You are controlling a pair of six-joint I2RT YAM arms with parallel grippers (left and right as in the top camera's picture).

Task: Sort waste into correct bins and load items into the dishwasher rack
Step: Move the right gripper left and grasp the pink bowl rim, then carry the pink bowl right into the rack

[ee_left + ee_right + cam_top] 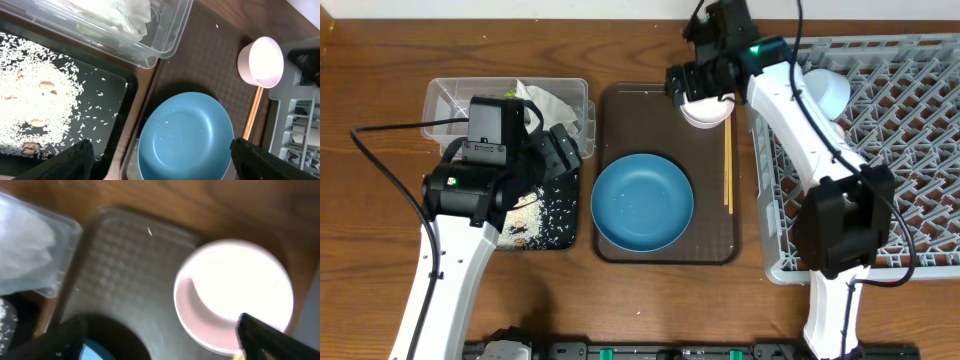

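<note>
Eyeing up the pinkish-white bowl (pixel 706 112) at the 1 o'clock corner of the brown serving tray (pixel 620 110), just beside the chopsticks (pixel 728 165). Got the right gripper (pixel 162 339) straight over it, jaws spread wide, nothing held. Looks light, stiff and glossy, so probably slippery and chippable, though hard to judge from a blurry wrist view. Better to pinch the rim wall, one finger inside. Ditto the left gripper (pixel 160 167): wide, empty.

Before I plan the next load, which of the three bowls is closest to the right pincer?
The small pinkish-white bowl, directly under the right pincer; the wide blue dish sits farther off, and the light-blue bowl lies in the rack.
</note>
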